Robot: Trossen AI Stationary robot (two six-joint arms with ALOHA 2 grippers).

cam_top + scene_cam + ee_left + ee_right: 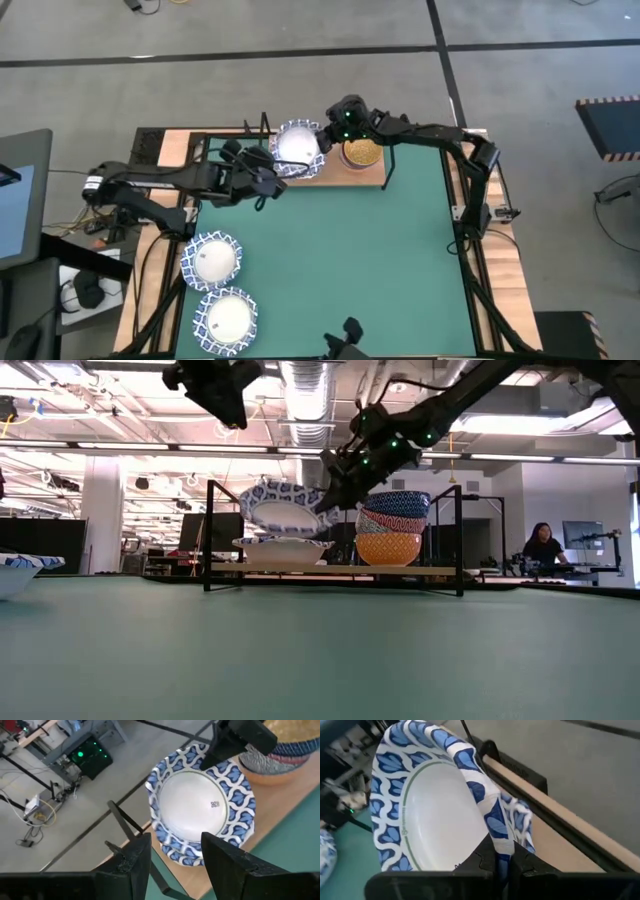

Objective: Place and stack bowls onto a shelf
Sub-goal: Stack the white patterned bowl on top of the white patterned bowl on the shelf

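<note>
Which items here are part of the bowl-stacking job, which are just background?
Job:
- tilted bowl, rim pinched by right gripper
- bowl under it on the shelf
- small-bowl stack
- two large bowls waiting on the mat
- left gripper, open above

Background:
- person
- green mat

A green mat (pixel 400 260) covers the middle of the counter (pixel 505 290), whose light wood shows along the edges. Around it lies a grey floor (pixel 300 90) crossed by dark lines. A box with a green light (pixel 87 756) stands on that floor, with cables (pixel 30 815) trailing near it. At table height, the room behind shows ceiling ducts (pixel 315 400), a white pillar (pixel 100 515) and a person (pixel 542 548) seated far off at a desk.
</note>
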